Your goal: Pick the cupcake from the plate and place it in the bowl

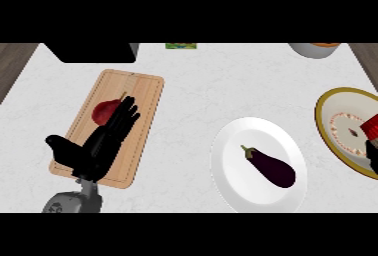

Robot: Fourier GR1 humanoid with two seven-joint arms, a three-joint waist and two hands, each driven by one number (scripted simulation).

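A white plate [229, 165] lies at centre right with a dark purple eggplant [270, 167] on it; I see no cupcake there. At the right edge sits a yellow-rimmed bowl [325, 107], whose white inside shows a round pale shape with a red-dotted ring [345, 129]. A red striped thing [371, 124] is cut off by the right edge above the bowl. Just below it a black sliver of my right hand [373, 157] shows; the rest is out of view. My left hand [92, 147] is open over a wooden cutting board [144, 115], its straight fingers over a red fruit [103, 110].
A black box [92, 51] stands at the back left, and a small green packet [181, 46] at the back middle. A white bowl with orange contents [314, 50] is at the back right. Dark wood borders the counter at both upper corners.
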